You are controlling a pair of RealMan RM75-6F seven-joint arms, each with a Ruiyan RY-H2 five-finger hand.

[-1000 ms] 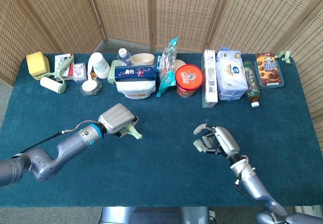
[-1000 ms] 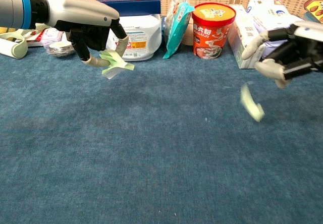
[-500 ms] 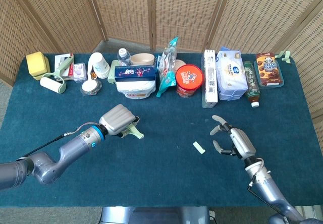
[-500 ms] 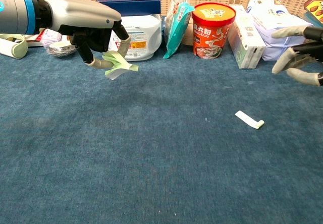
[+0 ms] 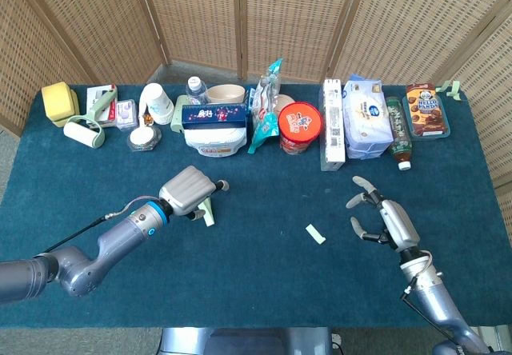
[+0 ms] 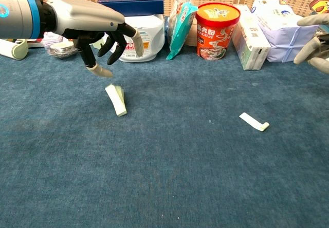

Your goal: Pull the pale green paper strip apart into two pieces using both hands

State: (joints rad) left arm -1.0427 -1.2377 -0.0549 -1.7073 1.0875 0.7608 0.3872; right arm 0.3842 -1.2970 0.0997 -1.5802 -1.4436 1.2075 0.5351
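A wide counter [image 5: 256,291] covered in dark teal cloth fills both views, with a woven cane screen [image 5: 240,19] behind it and a row of groceries along the far edge, among them a red instant-noodle cup [image 5: 299,128] and a white tissue pack [image 5: 366,120]. The robot's left hand [image 5: 192,191] hangs just above the cloth at the left, its fingers spread and holding nothing. The right hand [image 5: 382,221] hovers at the right, fingers likewise splayed and empty. The pale green paper strip is already in two pieces. The larger piece [image 6: 116,92] is directly under the left hand, either just landing on the cloth or a little above it (the views do not settle which). The smaller piece [image 6: 254,121] lies flat on the cloth with one end curled up, between the two hands and nearer the right one. Judging from this, the pulling apart is done and the step in hand is the release and retreat. To do that well, each hand should lift straight up and back with fingers kept wide, so no fingertip brushes a piece or drags it across the cloth. The left hand has least margin, since its piece lies right beneath the fingertips. The right hand should pull back toward its own side, steering clear of the packages behind it.
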